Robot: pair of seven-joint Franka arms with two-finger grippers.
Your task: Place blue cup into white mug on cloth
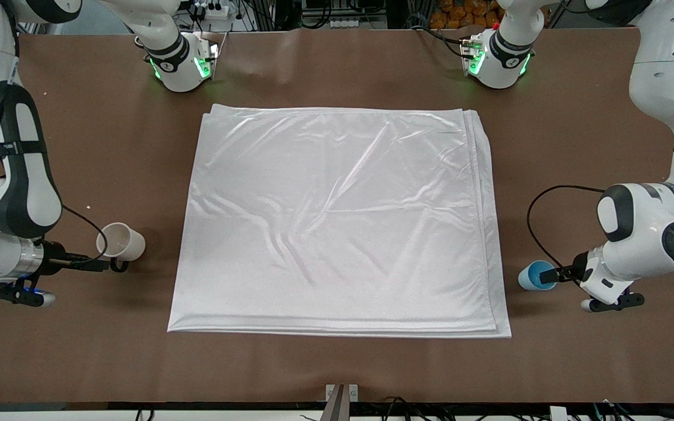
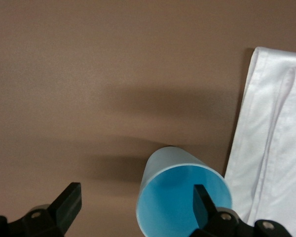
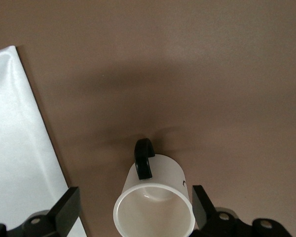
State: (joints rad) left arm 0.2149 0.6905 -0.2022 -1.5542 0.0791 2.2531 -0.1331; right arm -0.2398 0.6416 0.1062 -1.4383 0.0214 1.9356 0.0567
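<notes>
The blue cup (image 1: 533,276) stands upright on the brown table beside the cloth (image 1: 337,222), toward the left arm's end. My left gripper (image 1: 558,273) is low at the cup and open. In the left wrist view one finger (image 2: 203,203) shows over the blue cup's (image 2: 175,197) mouth and the other stands clear outside it, so my left gripper (image 2: 136,193) straddles the cup's wall. The white mug (image 1: 121,242) stands beside the cloth toward the right arm's end. My right gripper (image 1: 98,264) is open, and the white mug (image 3: 155,200), its black handle pointing away, sits below my right gripper (image 3: 134,196).
The folded white cloth covers the middle of the table, its layered edge (image 2: 266,138) close to the blue cup. The arm bases (image 1: 182,64) (image 1: 495,58) stand along the table's edge farthest from the front camera. A small metal bracket (image 1: 341,394) sits at the nearest edge.
</notes>
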